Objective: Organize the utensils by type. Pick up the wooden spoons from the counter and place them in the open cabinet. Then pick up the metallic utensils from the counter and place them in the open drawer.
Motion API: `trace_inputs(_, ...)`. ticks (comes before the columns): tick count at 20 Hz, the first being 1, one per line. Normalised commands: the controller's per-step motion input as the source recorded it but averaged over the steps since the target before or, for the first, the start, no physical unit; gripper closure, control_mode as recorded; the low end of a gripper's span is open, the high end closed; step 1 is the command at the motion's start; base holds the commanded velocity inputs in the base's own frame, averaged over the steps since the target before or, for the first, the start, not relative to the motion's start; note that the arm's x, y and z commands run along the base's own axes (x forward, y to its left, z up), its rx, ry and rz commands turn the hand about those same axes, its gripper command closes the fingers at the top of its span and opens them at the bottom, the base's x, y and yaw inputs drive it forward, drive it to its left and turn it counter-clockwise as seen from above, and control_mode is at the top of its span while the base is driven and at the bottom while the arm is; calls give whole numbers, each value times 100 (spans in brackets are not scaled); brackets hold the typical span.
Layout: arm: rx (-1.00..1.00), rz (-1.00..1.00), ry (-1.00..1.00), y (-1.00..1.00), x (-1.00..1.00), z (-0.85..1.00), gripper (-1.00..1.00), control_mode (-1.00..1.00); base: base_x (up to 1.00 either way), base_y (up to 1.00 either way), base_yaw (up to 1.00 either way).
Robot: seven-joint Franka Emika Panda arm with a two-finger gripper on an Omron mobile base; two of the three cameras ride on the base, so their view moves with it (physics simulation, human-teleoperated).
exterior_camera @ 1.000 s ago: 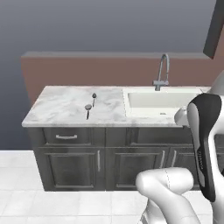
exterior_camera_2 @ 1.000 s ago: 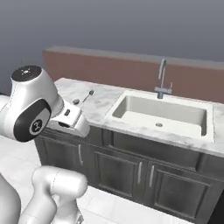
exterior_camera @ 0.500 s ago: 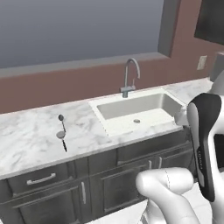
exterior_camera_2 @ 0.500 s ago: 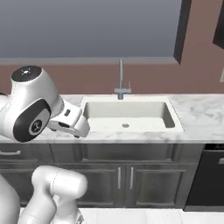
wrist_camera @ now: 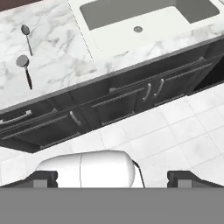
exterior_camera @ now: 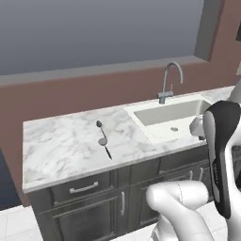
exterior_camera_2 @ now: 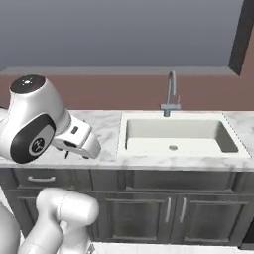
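**Two metal utensils lie on the counter, gripper wide and empty**

The arm's white body blocks much of the right base view, covering the left part of the counter, so the utensils are hard to make out there; a thin dark sliver peeks out beside the arm, and what it is cannot be told. The left base view gives the clear look: two slim metal utensils lie near each other on the marble, left of the sink, round heads toward the wall. The faucet rises behind the basin. The hand view looks down on the cabinet fronts and the pale floor tiles. The gripper shows two dark fingertips far apart at the bottom, jaws spread wide, holding nothing, touching nothing, well clear of the counter.
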Motion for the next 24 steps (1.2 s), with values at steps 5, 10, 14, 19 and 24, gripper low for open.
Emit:
trace_inputs(5,0,0,0,0,0,0,-100,100,18,73,39)
trace_inputs(10,0,0,0,0,0,0,-100,100,65,47,24)
trace_inputs(14,0,0,0,0,0,0,-100,100,65,29,9)
trace_inputs(19,0,0,0,0,0,0,-100,100,10,10,2)
trace_inputs(24,-17,0,0,2,7,-34,-100,-100,0,2,0)
